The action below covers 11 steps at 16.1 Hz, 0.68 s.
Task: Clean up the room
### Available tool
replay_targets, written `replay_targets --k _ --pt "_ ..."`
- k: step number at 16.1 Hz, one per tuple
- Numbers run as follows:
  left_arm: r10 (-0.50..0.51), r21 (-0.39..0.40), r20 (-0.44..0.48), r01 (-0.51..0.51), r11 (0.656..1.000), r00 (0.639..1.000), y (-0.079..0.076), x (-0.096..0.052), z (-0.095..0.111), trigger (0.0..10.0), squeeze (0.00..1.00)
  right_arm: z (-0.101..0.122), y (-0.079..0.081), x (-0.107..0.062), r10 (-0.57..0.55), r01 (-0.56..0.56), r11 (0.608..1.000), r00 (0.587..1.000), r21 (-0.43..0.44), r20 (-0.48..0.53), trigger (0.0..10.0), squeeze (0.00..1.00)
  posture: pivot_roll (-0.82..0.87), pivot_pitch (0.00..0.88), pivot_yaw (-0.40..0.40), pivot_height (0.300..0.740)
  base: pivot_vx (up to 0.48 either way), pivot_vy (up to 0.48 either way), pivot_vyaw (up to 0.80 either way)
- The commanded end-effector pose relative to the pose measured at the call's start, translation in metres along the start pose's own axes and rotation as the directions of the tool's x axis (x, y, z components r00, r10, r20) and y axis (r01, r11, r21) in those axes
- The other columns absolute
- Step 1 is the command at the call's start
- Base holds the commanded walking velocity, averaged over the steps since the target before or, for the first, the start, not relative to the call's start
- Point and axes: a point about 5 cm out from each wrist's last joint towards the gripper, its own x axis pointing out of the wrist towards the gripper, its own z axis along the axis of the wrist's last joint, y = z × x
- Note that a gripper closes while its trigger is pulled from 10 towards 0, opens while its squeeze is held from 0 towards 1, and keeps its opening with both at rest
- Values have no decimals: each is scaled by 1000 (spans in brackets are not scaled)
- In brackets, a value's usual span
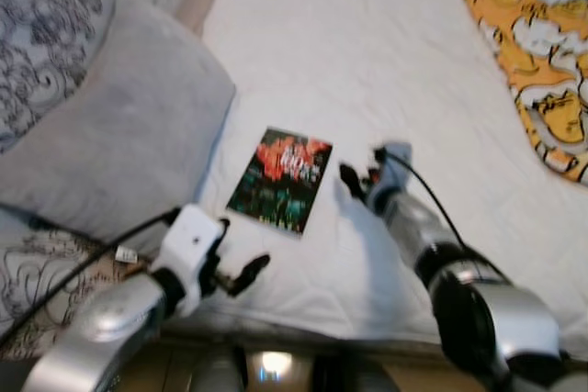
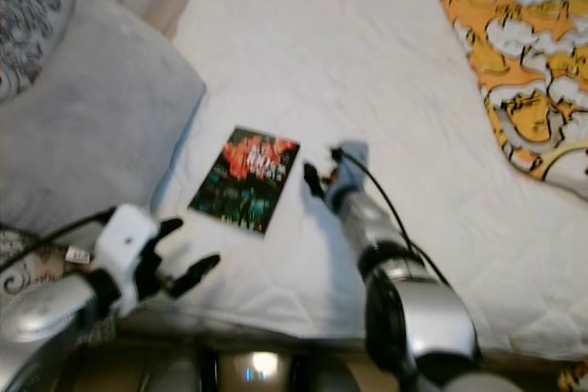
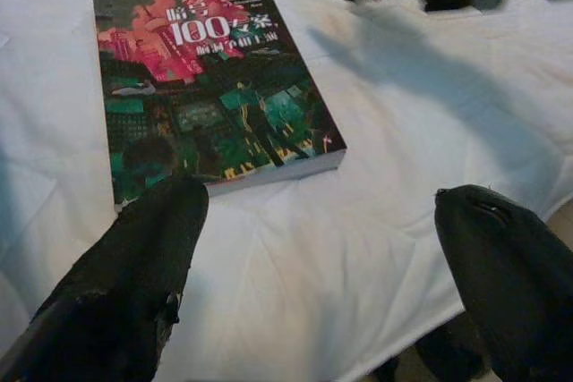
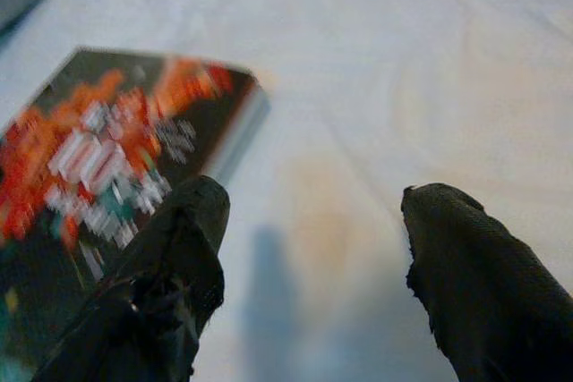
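Your right gripper (image 1: 356,178) is nearer the book (image 1: 280,179).
It sits just beside the book's edge, released; left gripper (image 1: 241,274) spread too.

A white-sheeted bed (image 1: 367,43) bears grey pillows (image 1: 110,144) and an orange patterned blanket (image 1: 542,61).

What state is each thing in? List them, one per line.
book: closed, lying flat, cover up, on the white bedsheet
left gripper: open, empty, near the bed's edge
right gripper: open, empty, beside the book
grey pillow: resting at the bed's left
orange blanket: spread on the right
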Motion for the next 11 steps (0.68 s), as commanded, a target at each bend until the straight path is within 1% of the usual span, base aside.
replay_targets --k 1,2,3,4,5,6,7,8,10,11 --pt "-2 10 4 2 1000 1000 -1 6 -2 10000 0 0 -9 -4 6 -6 1000 1000 -8 24 10000 0 126 39 -49 740 0 0 0" --pt "0 11 13 0 1000 1000 1 13 -1 10000 0 -2 -18 -9 12 -12 1000 999 -25 34 10000 0 94 1 -33 740 0 0 0" --pt "0 12 15 0 1000 1000 2 17 -1 10000 0 -2 -22 -11 13 -12 999 999 -36 36 10000 0 85 0 -28 740 0 0 0" --pt "3 13 23 -3 1000 1000 4 24 -1 10000 0 -1 -30 -16 24 -21 998 998 -53 53 10000 0 65 0 -17 740 0 0 0" --pt "-2 12 27 2 1000 1000 5 30 -2 10000 0 -1 -35 -18 39 -35 998 997 -56 60 10000 0 42 0 -4 740 0 0 0" --pt "-19 51 3 19 999 1000 10 49 -5 10000 0 4 -44 -27 106 -96 988 991 -119 78 10000 0 13 0 13 740 0 0 0" --pt "-17 51 5 16 999 1000 12 52 -5 10000 0 5 -43 -28 134 -122 983 988 -139 81 10000 0 -4 0 24 740 0 0 0" --pt "-8 56 6 8 998 1000 15 56 -4 10000 0 8 -40 -30 184 -167 968 980 -188 78 10000 0 -20 0 36 740 0 0 0" --pt "9 62 19 -10 998 1000 19 60 -2 10000 0 12 -40 -35 225 -200 948 971 -249 76 10000 0 -29 0 39 740 0 0 0" --pt "49 61 44 -52 997 998 23 61 0 10000 0 15 -46 -39 189 -159 954 977 -255 98 10000 0 -32 0 41 740 0 0 0"
